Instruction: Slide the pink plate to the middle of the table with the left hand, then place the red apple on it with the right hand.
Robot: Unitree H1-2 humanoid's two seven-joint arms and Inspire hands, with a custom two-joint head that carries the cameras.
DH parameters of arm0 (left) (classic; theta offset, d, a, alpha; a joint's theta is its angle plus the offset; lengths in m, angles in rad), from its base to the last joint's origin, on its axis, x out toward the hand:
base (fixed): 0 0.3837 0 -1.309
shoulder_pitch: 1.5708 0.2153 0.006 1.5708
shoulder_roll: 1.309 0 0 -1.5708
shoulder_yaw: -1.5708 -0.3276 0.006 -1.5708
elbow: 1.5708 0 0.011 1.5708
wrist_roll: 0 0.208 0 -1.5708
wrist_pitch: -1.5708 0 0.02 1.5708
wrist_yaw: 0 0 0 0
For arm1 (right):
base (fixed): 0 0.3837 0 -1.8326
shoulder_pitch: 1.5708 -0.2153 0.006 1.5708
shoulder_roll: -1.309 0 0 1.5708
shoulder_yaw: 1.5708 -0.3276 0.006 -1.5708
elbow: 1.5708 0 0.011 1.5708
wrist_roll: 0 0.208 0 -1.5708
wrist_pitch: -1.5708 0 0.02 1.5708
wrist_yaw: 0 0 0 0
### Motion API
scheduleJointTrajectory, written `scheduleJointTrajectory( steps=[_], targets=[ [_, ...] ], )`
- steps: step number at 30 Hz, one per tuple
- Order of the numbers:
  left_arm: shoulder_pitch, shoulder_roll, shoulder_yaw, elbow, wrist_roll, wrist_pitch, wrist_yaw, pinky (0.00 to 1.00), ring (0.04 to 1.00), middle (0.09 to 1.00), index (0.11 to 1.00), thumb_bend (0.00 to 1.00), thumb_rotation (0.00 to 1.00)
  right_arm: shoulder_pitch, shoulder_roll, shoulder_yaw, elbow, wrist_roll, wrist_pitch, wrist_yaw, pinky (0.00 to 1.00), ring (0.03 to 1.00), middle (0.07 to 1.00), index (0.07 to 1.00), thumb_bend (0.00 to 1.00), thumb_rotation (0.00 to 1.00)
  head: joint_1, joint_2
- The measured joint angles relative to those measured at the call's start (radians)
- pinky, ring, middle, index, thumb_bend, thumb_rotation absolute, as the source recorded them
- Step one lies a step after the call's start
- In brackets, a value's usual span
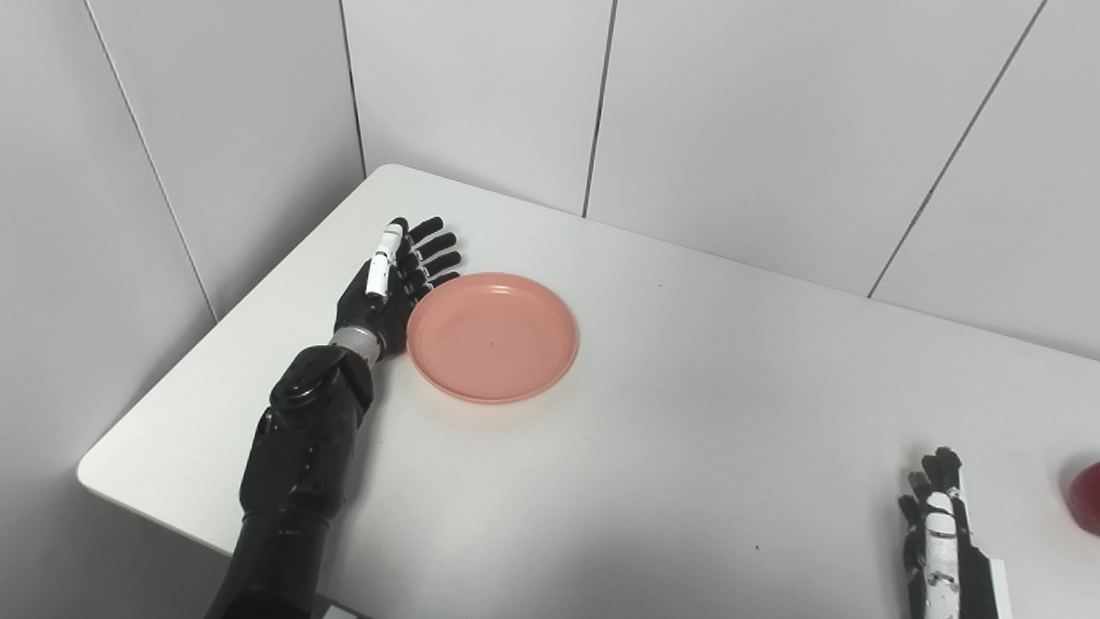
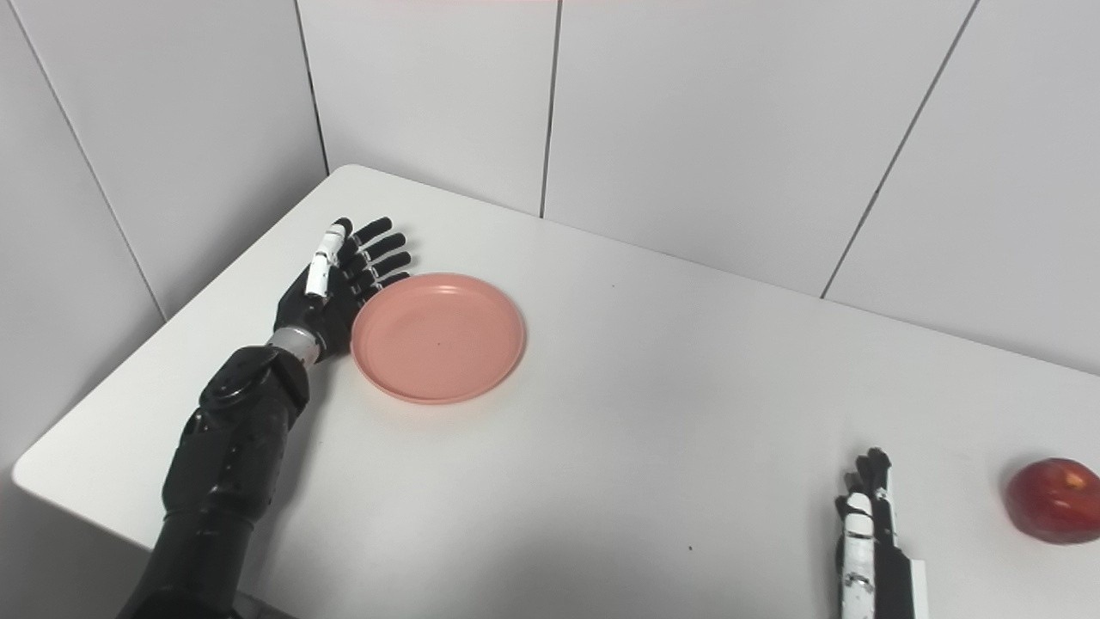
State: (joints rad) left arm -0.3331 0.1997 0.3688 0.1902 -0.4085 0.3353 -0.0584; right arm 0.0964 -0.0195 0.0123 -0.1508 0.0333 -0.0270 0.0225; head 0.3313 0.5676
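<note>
Pink and shallow, the round plastic plate (image 1: pixel 491 336) sits toward the table's left, my left hand (image 1: pixel 391 288) edge-on against its rim with fingers straight, grasping nothing. Pushing too high could tip the rim or let my hand ride over it. My right hand (image 2: pixel 866 533) waits flat and empty beside the round red apple (image 2: pixel 1054 500), which might roll if nudged.

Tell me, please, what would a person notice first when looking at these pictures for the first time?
The pink plate stands out most, lying empty on the left part of the white table. The black left hand lies open against its left rim. Far to the right sits the red apple, with the right hand waiting open beside it.
</note>
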Motion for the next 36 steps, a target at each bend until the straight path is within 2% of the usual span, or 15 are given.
scheduleJointTrajectory(
  steps=[9, 20, 29, 36],
  targets=[
    [0.004, -0.021, -0.005, -0.003, -0.02, 0.0, 0.0, 0.8, 0.813, 0.821, 0.804, 0.32, 1.0, 0.0, 0.0, 0.0, 0.0, 0.002, 0.0, 0.0, 1.0, 1.0, 1.0, 1.0, 0.13, 1.0, -0.003, 0.002],
    [0.007, -0.073, -0.021, -0.027, -0.02, 0.0, 0.017, 0.8, 0.812, 0.82, 0.799, 0.31, 1.0, 0.0, 0.002, 0.0, 0.001, 0.003, 0.0, 0.0, 1.0, 1.0, 1.0, 1.0, 0.13, 1.0, -0.009, 0.005],
    [0.008, -0.084, -0.022, -0.029, -0.022, -0.004, 0.017, 0.79, 0.809, 0.818, 0.798, 0.3, 1.0, 0.0, 0.003, 0.0, 0.0, 0.002, 0.0, 0.0, 1.0, 1.0, 1.0, 1.0, 0.16, 1.0, -0.02, 0.009],
    [0.01, -0.113, -0.033, -0.038, -0.021, -0.008, 0.017, 0.78, 0.797, 0.81, 0.794, 0.31, 1.0, 0.0, 0.008, 0.001, 0.0, -0.002, 0.0, -0.001, 1.0, 1.0, 1.0, 1.0, 0.14, 1.0, -0.029, 0.014]
  ],
)
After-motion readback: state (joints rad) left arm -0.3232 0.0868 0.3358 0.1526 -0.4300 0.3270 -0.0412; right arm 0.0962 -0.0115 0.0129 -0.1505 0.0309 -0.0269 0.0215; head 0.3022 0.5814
